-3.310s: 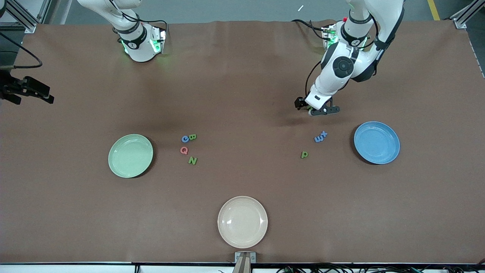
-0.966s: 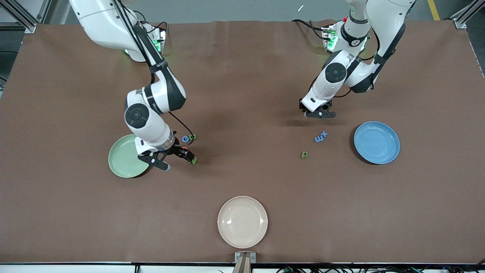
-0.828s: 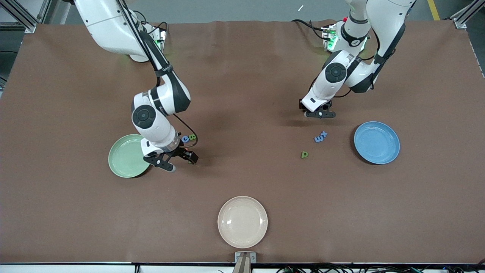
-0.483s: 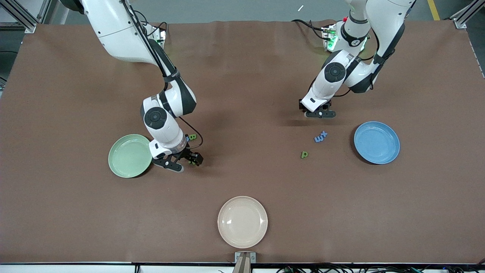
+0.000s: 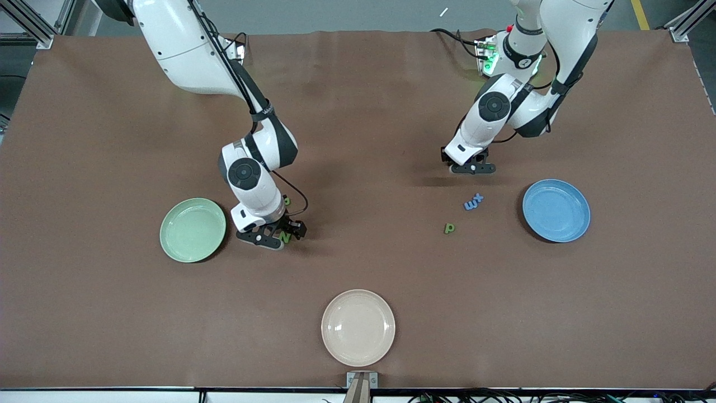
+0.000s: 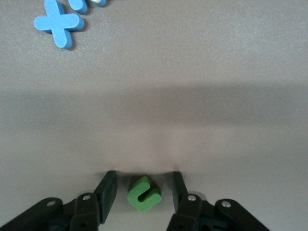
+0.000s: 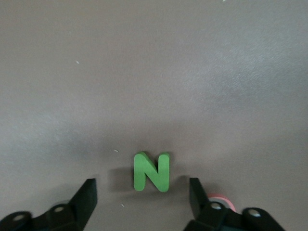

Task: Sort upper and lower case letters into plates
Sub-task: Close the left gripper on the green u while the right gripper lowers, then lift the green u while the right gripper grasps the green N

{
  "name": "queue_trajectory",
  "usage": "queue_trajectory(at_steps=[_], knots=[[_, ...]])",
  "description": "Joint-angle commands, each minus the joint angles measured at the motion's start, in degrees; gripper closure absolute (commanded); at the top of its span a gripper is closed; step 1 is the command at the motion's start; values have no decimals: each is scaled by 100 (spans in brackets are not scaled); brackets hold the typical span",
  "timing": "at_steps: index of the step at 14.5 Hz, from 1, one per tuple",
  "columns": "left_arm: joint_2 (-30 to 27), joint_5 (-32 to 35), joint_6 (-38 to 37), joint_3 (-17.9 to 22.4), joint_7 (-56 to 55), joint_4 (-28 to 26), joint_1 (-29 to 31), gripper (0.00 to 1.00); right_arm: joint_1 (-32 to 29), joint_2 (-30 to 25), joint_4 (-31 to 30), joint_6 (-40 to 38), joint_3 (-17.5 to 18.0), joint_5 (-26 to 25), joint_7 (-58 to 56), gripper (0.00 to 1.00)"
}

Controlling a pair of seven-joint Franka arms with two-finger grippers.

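Note:
My right gripper (image 5: 284, 238) (image 7: 142, 183) is open and low over the green N (image 7: 152, 172), one finger on each side, not touching it. A pink-red edge of the Q (image 7: 219, 198) shows by one finger. In the front view the arm covers the C and Q, and only a bit of the green B (image 5: 287, 200) shows. My left gripper (image 5: 471, 168) (image 6: 143, 176) is open around the small green S (image 6: 143, 193), with gaps on both sides. The blue x (image 5: 477, 198), blue m (image 5: 470, 205) and green p (image 5: 449, 228) lie nearer to the front camera than it. The pale green plate (image 5: 193, 229) holds nothing.
A cream plate (image 5: 358, 327) sits near the table's front edge, nearer to the front camera than all the letters. The brown mat (image 5: 358, 112) covers the table. The right arm's gripper hangs over the letters beside the green plate.
The right arm came down from high up to the N and now straddles it. The left arm stayed put, and its fingers drew closer around the S.

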Motion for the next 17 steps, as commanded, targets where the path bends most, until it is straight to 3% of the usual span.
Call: queue_trajectory(at_steps=[1,12,17], knots=[[76,143,1,0,-164,20,14,51,69,-17,-66,43,-87,-132,62,25],[58,134,1,0,-190,20,23,66,69,45,-48,70,-183,-316,80,37],[5,143,1,-9,-339,11,-3,74,86,89,-22,79,-192,-316,123,51]])
